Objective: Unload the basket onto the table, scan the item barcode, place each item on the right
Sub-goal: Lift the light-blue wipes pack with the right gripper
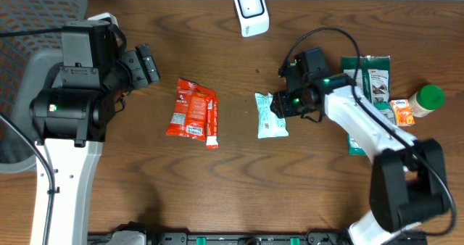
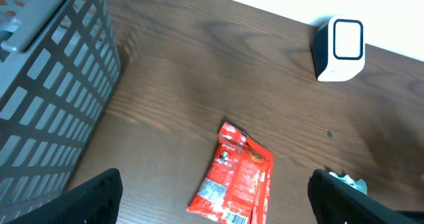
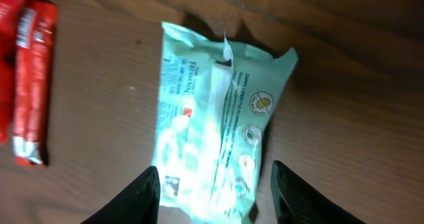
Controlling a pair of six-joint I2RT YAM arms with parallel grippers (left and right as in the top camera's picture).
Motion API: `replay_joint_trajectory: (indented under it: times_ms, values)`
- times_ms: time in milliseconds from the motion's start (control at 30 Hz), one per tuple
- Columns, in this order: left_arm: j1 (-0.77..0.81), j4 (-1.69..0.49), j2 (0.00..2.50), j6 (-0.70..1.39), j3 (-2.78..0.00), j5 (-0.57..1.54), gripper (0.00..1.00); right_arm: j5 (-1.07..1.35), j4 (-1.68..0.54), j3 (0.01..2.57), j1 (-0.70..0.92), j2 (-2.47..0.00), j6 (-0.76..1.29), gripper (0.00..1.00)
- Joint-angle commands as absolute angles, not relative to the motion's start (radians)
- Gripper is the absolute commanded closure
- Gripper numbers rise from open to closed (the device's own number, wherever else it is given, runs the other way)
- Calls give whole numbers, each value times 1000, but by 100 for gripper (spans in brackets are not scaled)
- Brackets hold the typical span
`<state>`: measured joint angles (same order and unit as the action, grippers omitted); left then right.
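straddling a crinkly mint pouch (image 3: 211,111), right end effector (image 3: 215,187) gapes empty; left end effector (image 1: 148,64) too.

A red snack pack (image 1: 193,111) lies flat on the brown wooden table (image 1: 217,194), left of my right gripper (image 1: 281,107) and between it and my left gripper (image 1: 148,64). Off to the right of my right gripper, close together, sit a dark green pouch (image 1: 375,75), a small orange-and-white packet (image 1: 401,112) and a green-capped bottle (image 1: 424,100). A grey mesh basket (image 1: 43,13) stands at the far left, beyond my left gripper.
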<state>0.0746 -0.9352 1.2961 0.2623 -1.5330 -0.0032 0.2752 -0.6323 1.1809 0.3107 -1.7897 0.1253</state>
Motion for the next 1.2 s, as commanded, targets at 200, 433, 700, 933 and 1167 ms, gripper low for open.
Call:
replay_joint_trajectory:
  times_ms: [200,433,700,933,1167]
  values:
    - [71,-935,1298,264,-1538,-12,10,293,-585,1181,304,-1932,114,62]
    - [71,-935,1298,264,-1538,-12,10,274,-583,1181,304,-1960,115,61]
    - [71,-935,1298,264,-1538,-12,10,271,-575,1181,305,-1982,115,72]
    - [71,-935,1298,264,-1538,-12,10,271,-572,1185,295,-1961,115,99]
    - [71,-935,1298,264,-1538,-12,10,304,-578,1201,302,-1792,2,99]
